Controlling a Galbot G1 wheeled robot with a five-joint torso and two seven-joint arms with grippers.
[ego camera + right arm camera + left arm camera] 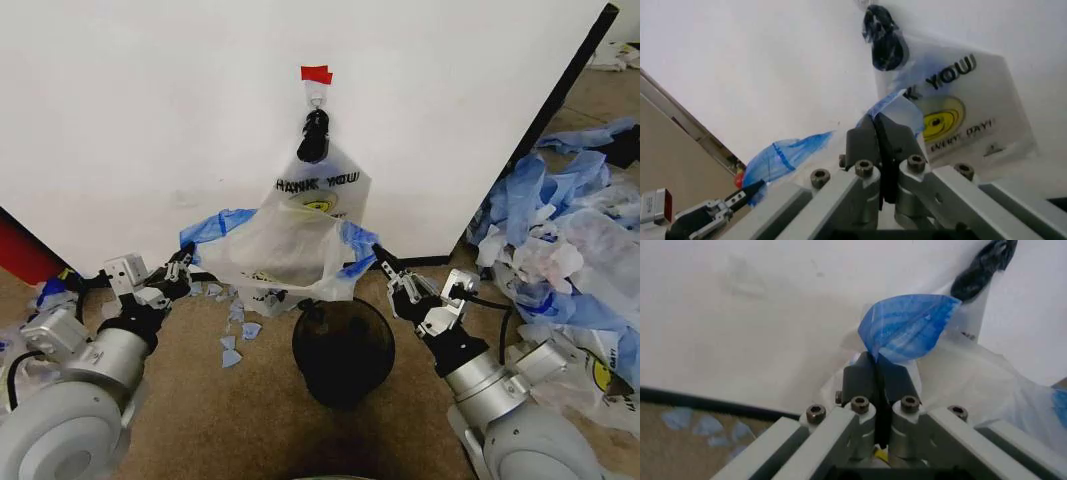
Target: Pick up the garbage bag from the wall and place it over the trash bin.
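Garbage bag (290, 250) between left claw (183, 262), right claw (383, 262).

The garbage bag (285, 250) hangs spread open just above the trash bin (343, 348), which stands on the floor near the foot of the wall (150, 120). The left hand (181, 266) pinches one blue handle; the right hand (385, 265) pinches the other. Behind it, a THANK YOU bag (325, 185) hangs from a black clip (314, 135).

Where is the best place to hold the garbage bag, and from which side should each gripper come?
Probably by its two blue handles: the left gripper and right gripper each pinch one from the outer side, stretching the garbage bag open above the trash bin.
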